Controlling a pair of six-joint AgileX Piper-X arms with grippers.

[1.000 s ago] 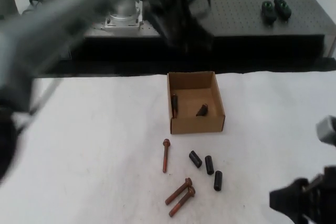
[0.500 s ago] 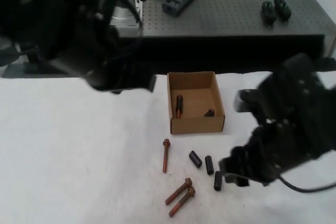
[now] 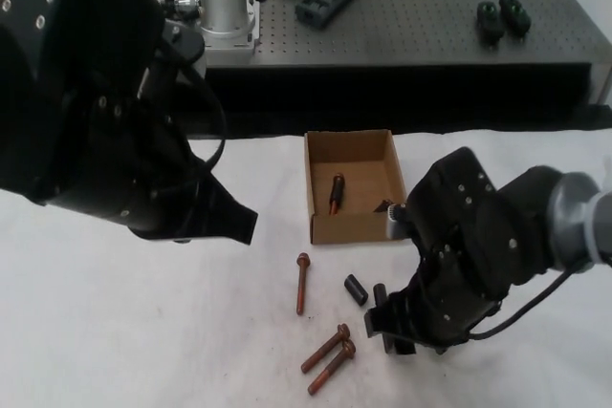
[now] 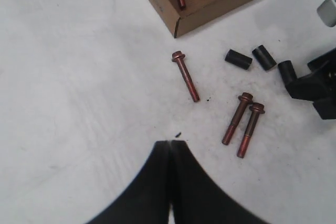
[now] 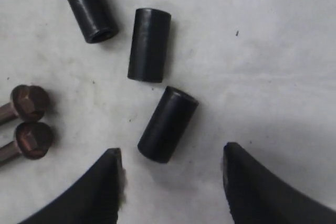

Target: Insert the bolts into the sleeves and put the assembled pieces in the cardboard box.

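The counter point(image 3: 143, 332) carries a cardboard box point(image 3: 359, 228) holding two assembled pieces. The left gripper point(image 4: 171, 142), pressed together and empty, hangs near three loose bolts point(image 4: 185, 76). The right gripper point(image 5: 171, 153) is spread apart over one sleeve point(image 5: 168, 124); closing squarely on it seems next.

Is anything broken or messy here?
Nothing looks broken or spilled. The bolts and sleeves lie loose at odd angles on the cloth, not yet joined, and two joined pieces lie in the box.
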